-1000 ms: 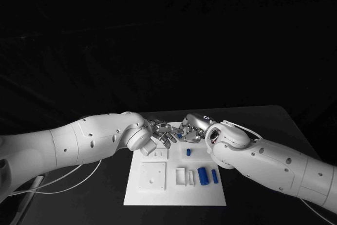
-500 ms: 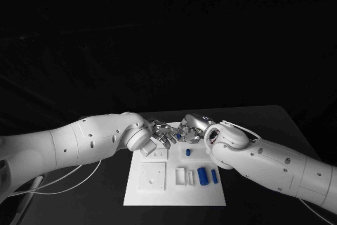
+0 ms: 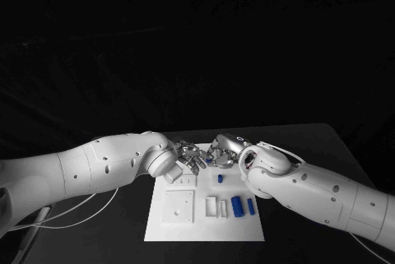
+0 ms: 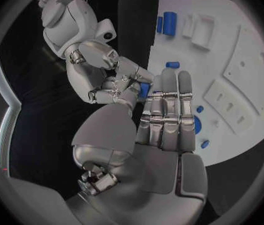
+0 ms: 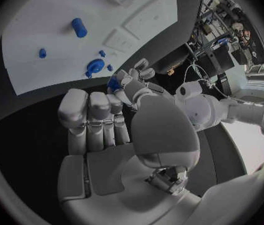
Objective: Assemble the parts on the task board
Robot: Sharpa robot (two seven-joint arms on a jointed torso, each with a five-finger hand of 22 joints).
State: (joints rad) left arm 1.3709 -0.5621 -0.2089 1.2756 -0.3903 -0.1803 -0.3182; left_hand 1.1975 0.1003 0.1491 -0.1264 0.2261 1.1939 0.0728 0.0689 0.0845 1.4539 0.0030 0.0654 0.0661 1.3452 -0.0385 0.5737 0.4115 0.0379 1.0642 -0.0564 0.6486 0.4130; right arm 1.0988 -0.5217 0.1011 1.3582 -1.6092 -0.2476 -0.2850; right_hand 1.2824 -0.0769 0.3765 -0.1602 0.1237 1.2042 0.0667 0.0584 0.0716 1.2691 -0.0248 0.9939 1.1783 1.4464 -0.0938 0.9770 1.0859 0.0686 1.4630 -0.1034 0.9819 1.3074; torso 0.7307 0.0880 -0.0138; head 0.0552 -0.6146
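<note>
The white task board (image 3: 181,230) lies in the middle of the black table. At its far end my left hand (image 3: 188,155) and right hand (image 3: 224,152) meet fingertip to fingertip. A small blue part (image 3: 210,159) sits between them, above the board. In the left wrist view the right hand (image 4: 107,77) pinches this blue part (image 4: 144,90) at the tips of the left hand's fingers (image 4: 166,92). In the right wrist view the left hand (image 5: 134,82) grips the same blue part (image 5: 114,83). Both hands touch it.
On the board lie two blue cylinders (image 3: 238,206) side by side, a short blue peg (image 3: 221,177) and white blocks (image 3: 212,206). Near the far end a round blue piece (image 5: 96,65) and small blue studs (image 5: 42,53) sit on the board.
The left hand has shifted slightly. Both stay together at the board's far end with the blue part between them.
</note>
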